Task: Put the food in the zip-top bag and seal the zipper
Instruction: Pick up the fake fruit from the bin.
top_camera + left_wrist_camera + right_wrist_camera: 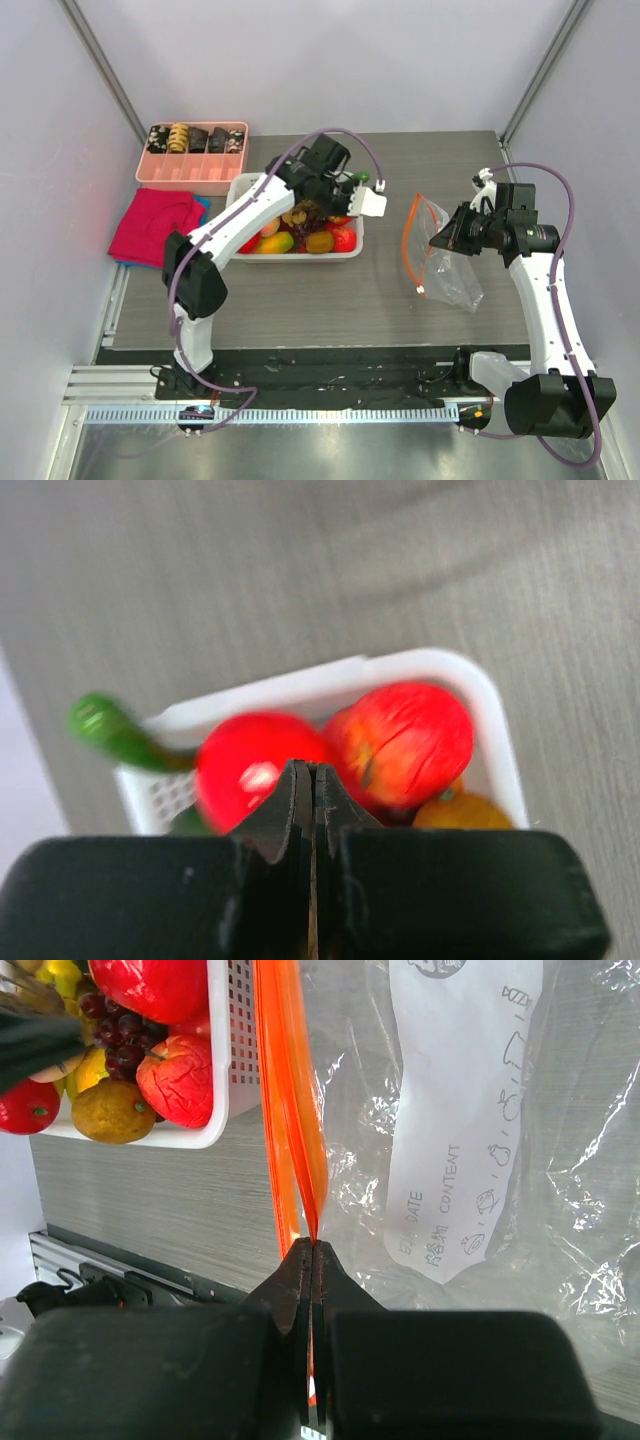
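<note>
The food lies heaped in a white lattice basket (240,186): red round fruit (405,742), another red one (255,770), a dark berry bunch (120,1045) and an orange-yellow fruit (278,242). My left gripper (308,768) hangs over the basket's fruit (310,213), shut, with nothing showing between its jaws. The zip-top bag (452,275) hangs to the right of the basket, clear and crumpled, with a white label (465,1110). My right gripper (312,1244) is shut on the orange-red zipper (290,1110); it holds the bag's mouth up (442,240).
A pink divided tray (195,172) with small rolls stands at the back left. A red cloth (155,225) lies left of the basket. The basket's wall (225,1060) is close beside the zipper. Grey walls close in the table on three sides.
</note>
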You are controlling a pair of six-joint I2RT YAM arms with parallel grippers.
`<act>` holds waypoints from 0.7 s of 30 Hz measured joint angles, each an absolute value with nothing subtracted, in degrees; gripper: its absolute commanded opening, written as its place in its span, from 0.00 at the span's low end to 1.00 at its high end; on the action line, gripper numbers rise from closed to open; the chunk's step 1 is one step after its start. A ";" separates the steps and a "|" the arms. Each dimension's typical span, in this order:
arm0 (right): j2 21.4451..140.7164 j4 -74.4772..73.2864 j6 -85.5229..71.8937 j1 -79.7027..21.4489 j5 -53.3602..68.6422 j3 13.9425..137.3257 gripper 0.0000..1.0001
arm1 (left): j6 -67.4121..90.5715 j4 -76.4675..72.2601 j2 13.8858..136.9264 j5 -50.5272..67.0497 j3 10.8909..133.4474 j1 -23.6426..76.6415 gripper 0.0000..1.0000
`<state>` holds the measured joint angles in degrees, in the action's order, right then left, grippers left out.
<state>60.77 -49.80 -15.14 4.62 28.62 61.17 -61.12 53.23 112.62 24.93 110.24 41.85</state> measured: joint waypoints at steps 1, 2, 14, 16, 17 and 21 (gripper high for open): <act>60.77 -49.67 -15.14 4.62 28.80 61.17 0.01 | -61.08 53.45 111.79 24.97 110.69 41.21 0.00; 60.77 -49.60 -15.16 4.62 29.10 61.17 0.01 | -60.97 53.49 110.85 25.02 111.22 40.51 0.00; 60.64 -43.64 -22.39 4.62 39.13 61.14 0.01 | -48.25 46.89 101.78 26.81 113.43 35.44 0.00; 60.10 -40.16 -26.11 4.62 42.11 60.53 0.01 | -41.32 42.24 100.31 27.11 113.19 35.14 0.00; 59.61 -38.04 -28.34 4.62 43.55 59.96 0.01 | -36.95 39.68 99.42 27.20 112.99 35.07 0.00; 57.47 -27.68 -38.70 4.62 48.64 56.12 0.01 | -20.05 29.56 95.48 27.79 112.60 34.74 0.00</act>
<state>57.47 -27.68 -38.70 4.62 48.64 56.12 -20.05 29.56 95.48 27.79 112.60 34.74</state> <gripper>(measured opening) 0.015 0.020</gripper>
